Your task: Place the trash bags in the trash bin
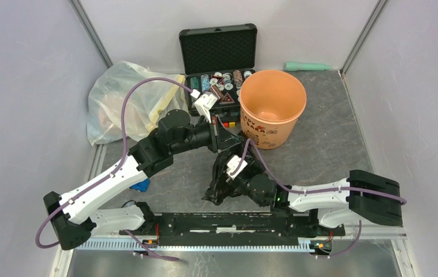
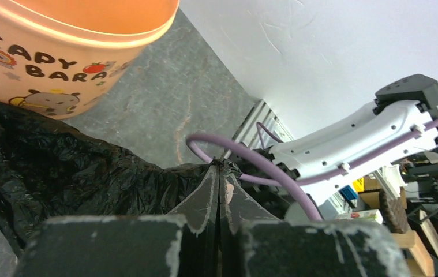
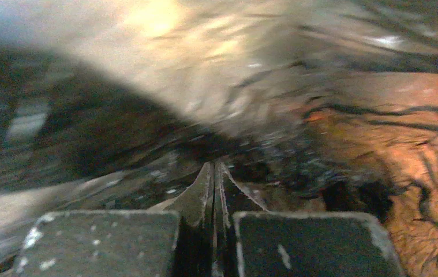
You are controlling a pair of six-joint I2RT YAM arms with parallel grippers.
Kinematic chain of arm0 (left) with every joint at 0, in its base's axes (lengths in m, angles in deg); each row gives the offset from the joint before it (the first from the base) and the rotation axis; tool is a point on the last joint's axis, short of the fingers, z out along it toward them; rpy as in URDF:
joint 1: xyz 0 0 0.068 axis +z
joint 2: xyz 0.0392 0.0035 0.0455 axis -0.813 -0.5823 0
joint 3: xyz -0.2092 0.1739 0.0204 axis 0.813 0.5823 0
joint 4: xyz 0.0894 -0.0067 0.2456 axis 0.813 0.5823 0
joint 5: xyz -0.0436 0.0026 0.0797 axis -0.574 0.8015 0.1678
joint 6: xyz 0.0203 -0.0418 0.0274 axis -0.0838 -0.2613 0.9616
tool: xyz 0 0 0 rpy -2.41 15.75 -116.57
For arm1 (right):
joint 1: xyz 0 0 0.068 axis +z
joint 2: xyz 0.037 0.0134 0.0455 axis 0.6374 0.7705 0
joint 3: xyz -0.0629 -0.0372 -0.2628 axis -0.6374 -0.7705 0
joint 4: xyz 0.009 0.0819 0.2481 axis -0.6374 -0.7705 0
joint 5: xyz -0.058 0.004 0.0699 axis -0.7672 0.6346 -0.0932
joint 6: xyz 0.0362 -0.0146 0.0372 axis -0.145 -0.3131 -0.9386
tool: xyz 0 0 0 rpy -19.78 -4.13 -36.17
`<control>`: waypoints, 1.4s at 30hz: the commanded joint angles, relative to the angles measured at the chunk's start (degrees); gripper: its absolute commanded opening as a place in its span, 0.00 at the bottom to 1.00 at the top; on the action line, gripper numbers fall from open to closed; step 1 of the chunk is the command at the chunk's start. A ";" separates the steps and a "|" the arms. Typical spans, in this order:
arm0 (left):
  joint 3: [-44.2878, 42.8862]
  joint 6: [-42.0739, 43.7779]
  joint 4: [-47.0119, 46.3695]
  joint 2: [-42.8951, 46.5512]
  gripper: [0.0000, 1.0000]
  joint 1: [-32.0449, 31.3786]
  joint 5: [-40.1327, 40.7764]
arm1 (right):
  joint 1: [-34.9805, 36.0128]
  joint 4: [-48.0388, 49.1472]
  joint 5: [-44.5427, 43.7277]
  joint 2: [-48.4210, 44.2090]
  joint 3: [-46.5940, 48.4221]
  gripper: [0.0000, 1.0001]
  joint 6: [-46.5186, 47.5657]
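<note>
The thin black trash bag (image 1: 213, 194) hangs crumpled between my two grippers, just in front of the orange bucket (image 1: 272, 104), which stands upright with its mouth open. My left gripper (image 1: 231, 150) is shut on a pinch of the bag's edge; in the left wrist view its tips (image 2: 221, 165) hold the film, the bag (image 2: 60, 167) spreads to the left, and the bucket (image 2: 55, 52) is close above. My right gripper (image 1: 224, 182) is shut on the bag lower down; in the right wrist view its tips (image 3: 213, 166) are wrapped in blurred black film (image 3: 332, 144).
An open black case of chips (image 1: 219, 52) stands behind and left of the bucket. A big translucent yellowish bag (image 1: 118, 95) lies at the back left. A green object (image 1: 307, 66) lies by the back wall. A small blue item (image 1: 141, 186) sits under the left arm.
</note>
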 commanded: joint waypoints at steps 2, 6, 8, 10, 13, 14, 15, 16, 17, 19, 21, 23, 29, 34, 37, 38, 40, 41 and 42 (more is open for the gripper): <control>-2.39 -3.55 -0.37 3.53 0.02 0.20 -3.02 | -3.05 2.32 -7.87 -1.59 0.01 0.00 -1.45; -2.56 -2.62 2.82 5.44 0.02 0.24 -0.14 | -4.54 2.80 -14.81 -5.96 -3.68 0.00 -1.97; -2.62 -2.01 3.92 5.60 0.02 0.20 1.04 | -5.12 1.11 -14.91 -8.75 -4.58 0.00 -1.79; -2.73 -1.13 5.43 5.14 0.02 0.21 3.37 | -5.12 -1.86 -9.97 -12.05 -4.54 0.00 -0.42; -2.99 0.38 6.20 3.26 0.02 0.20 5.65 | -4.99 -8.42 1.32 -15.96 -3.42 0.08 0.79; -3.17 0.77 6.12 2.30 0.02 0.20 6.09 | -4.87 -11.00 3.53 -17.21 -2.96 0.09 0.39; -3.47 1.02 6.14 1.32 0.02 0.20 6.40 | -4.72 -13.11 5.86 -18.38 -2.54 0.12 0.10; -3.74 1.35 6.12 0.52 0.02 0.16 6.42 | -4.53 -15.56 6.93 -19.37 -2.38 0.16 -0.48; -4.00 1.58 6.06 -0.48 0.02 0.20 6.50 | -4.29 -17.40 7.33 -20.53 -2.37 0.20 -1.32; -4.41 1.75 5.94 -1.70 0.02 0.29 7.03 | -4.11 -21.54 9.28 -23.01 -2.75 0.38 -2.32; -4.49 1.79 5.07 -2.49 0.02 0.29 7.15 | -4.02 -24.81 10.56 -25.98 -3.44 0.48 -3.74; -4.87 1.80 4.75 -3.38 0.02 0.29 7.16 | -3.83 -27.54 13.11 -29.64 -4.70 0.53 -4.55; -5.21 1.75 3.66 -5.93 0.02 0.29 5.22 | -3.72 -34.39 24.22 -42.11 -7.06 0.50 -6.17; -5.12 2.01 3.27 -6.54 0.02 0.29 5.13 | -3.72 -36.75 40.25 -45.51 -7.91 0.31 -6.60; -4.95 2.01 3.06 -6.36 0.02 0.29 5.12 | -3.63 -34.99 44.53 -44.78 -9.38 0.03 -8.80; -4.86 1.93 2.95 -6.26 0.02 0.28 5.18 | -3.59 -34.04 45.39 -44.02 -10.09 0.00 -9.51; -4.85 1.94 2.79 -6.28 0.02 0.29 5.32 | -3.11 -30.55 49.37 -42.05 -11.57 0.00 -10.27; -4.93 2.01 2.90 -6.40 0.02 0.29 5.32 | -2.75 -28.29 51.51 -40.93 -12.14 0.00 -10.60; -5.03 2.16 2.91 -6.49 0.02 0.26 5.35 | -2.18 -26.39 53.80 -39.41 -12.46 0.00 -10.80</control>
